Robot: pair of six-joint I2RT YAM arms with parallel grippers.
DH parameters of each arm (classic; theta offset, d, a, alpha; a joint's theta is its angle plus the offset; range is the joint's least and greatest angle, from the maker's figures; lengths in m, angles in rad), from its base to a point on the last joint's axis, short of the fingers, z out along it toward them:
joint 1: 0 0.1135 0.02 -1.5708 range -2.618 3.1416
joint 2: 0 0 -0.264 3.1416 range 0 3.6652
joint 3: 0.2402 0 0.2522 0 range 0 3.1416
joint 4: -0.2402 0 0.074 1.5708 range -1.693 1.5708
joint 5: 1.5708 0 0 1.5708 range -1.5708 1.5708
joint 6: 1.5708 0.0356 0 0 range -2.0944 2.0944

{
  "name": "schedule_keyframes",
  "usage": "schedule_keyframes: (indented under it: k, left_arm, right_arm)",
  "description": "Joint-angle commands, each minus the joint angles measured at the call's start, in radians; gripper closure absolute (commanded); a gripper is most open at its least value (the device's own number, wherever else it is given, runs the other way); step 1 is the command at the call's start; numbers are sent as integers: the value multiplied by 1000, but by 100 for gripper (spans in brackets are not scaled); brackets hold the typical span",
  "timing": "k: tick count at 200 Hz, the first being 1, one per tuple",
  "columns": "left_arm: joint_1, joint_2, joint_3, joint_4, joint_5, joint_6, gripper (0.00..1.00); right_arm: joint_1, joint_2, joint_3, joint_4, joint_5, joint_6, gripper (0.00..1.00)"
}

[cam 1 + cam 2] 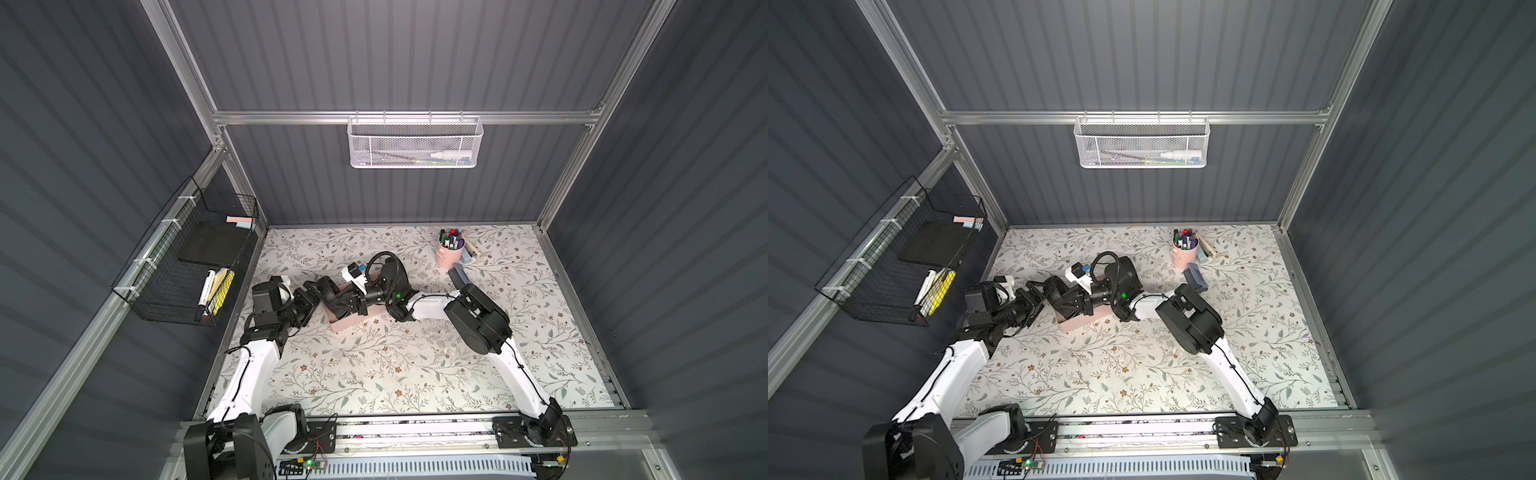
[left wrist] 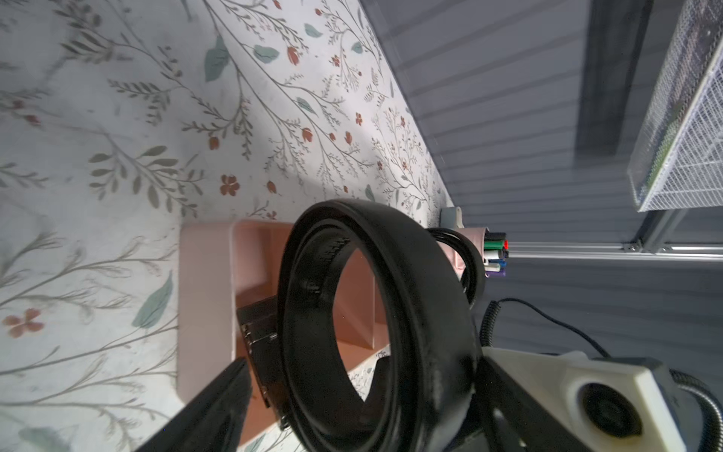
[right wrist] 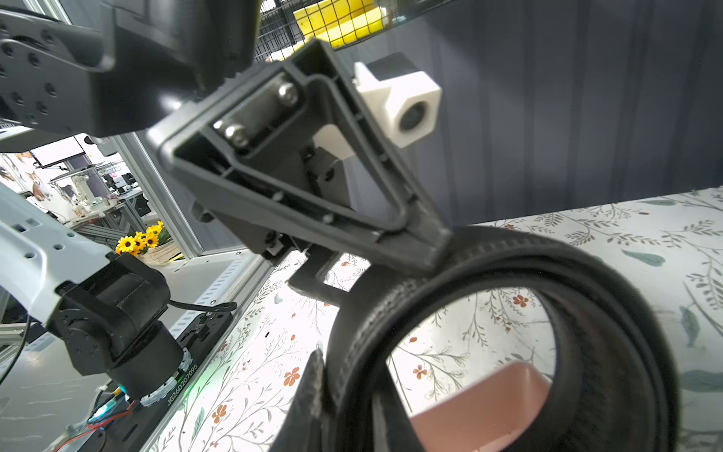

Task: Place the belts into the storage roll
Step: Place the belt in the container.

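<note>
On the left wall, the black wire basket [image 1: 183,266] holds a white marker, something yellow and a black slab. Toward the tabletop's left edge, the storage roll [image 1: 348,322] lies mostly hidden under both arms in both top views, and the belt cannot be made out there. The left wrist view does show the belt [image 2: 430,313]. It is coiled and stands on edge over the roll's end, between the left gripper's [image 2: 364,362] wide-spread fingers. The right wrist view shows the right gripper [image 3: 348,395] clamped on the coil's band. On the back wall, a white mesh basket [image 1: 415,141] holds a white tube. Near the tabletop's back edge, a pink cup [image 1: 446,254] holds markers.
</note>
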Motion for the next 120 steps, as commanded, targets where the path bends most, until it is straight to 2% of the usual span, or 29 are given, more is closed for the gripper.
schedule_keyframes:
  k: [1,50,67,80,96,111,120]
  left_arm:
    - [0,33,-8,168,104,-37,11]
    - [0,115,6,275,156,-78,21]
    - [-1,128,0,304,166,-94,33]
    - [-3,135,-3,319,171,-105,36]
    - [-6,148,-9,337,182,-114,45]
    - [-6,158,-17,350,188,-123,60]
    - [-6,159,-20,350,188,-122,65]
  right_arm:
    - [-6,-52,-3,79,-31,9,100]
    - [-6,-53,-6,77,-29,13,100]
    - [-6,-48,-3,76,-27,14,100]
    - [-6,-47,-2,75,-25,17,100]
    - [-6,-42,2,74,-24,20,100]
    - [-6,-40,5,69,-22,19,100]
    - [-6,-40,6,64,-22,17,100]
